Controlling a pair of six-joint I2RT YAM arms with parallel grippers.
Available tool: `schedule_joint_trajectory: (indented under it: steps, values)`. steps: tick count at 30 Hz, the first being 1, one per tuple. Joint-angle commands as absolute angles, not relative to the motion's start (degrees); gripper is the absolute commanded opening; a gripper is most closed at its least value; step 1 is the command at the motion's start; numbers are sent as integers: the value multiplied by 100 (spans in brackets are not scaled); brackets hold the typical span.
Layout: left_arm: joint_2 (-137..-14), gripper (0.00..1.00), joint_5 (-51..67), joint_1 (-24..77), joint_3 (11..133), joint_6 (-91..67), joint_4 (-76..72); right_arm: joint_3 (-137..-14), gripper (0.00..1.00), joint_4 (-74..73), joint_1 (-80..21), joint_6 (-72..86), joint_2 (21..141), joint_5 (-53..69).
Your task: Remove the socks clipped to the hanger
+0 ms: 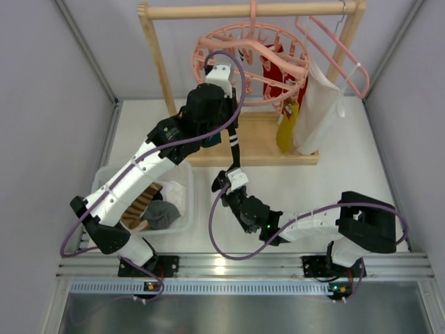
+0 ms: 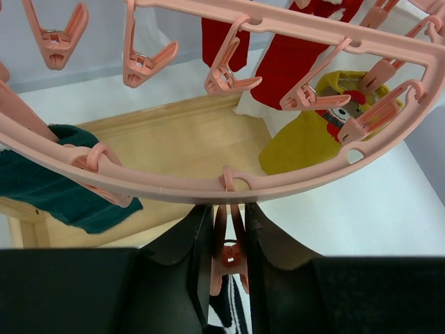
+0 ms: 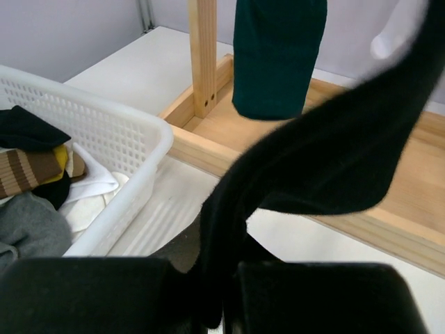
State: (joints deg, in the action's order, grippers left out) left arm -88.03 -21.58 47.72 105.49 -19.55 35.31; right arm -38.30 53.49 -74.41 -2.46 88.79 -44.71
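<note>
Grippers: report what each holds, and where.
Left gripper pinches a hanger clip by its sides; right gripper grips the black striped sock at its lower end.

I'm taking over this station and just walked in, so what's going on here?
The left tool is up at the pink ring hanger, its fingers pinching a clip that holds a black striped sock. The right tool grips that sock's lower end. A teal sock, red socks and a yellow sock hang clipped. Other clothes lie in the white basket.

A white basket [image 1: 188,209] sits beside the wooden rack [image 1: 159,67].
</note>
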Motion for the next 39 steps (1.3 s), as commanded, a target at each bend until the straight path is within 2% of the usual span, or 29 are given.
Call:
schedule_joint_trajectory:
  steps: [1,4,5,8,11,12,13,18,23,24,28,35,39]
  values:
    - [-8754,12,-2259,4781,10749,-1925,3182,-3649,0,5466,-7672,-106,8816,-4534]
    - [-8675,23,-2241,4781,10653,-1942,3182,-3403,0,5441,-7804,-70,8606,-4597]
    - [-8649,37,-2241,4781,10618,-1942,3173,-3340,0,5397,-7839,-44,8517,-4597]
    - [-8482,57,-2232,4781,10433,-1960,3182,-3138,0,5082,-7901,139,8078,-4246]
    - [-8263,67,-2364,4781,10240,-1899,3182,-3041,0,4582,-7910,202,7586,-3754]
    - [-8175,76,-2408,4781,10178,-1890,3199,-3058,0,4405,-7910,193,7481,-3622]
    - [-8078,80,-2460,4781,10021,-1898,3191,-3137,0,4238,-7901,167,7297,-3343]
    - [-6965,98,-3119,4781,9109,-1995,3225,-3752,0,2904,-7901,-130,7049,-2402]
    - [-5829,98,-4375,4781,8228,-2222,3585,-4613,0,2260,-7840,-369,7242,-1522]
    - [-5688,98,-5012,4781,8096,-2311,3917,-4762,0,2146,-7822,-447,7320,-1338]
    - [-4986,98,-6194,4772,7911,-2627,4648,-5904,0,1461,-7585,-641,8128,-195]
    - [-3719,98,-6627,4772,7480,-2515,4755,-8031,0,670,-7304,-756,9877,790]
    - [-3586,98,-6688,4772,7374,-2277,4755,-9094,2,492,-7216,-624,10799,861]
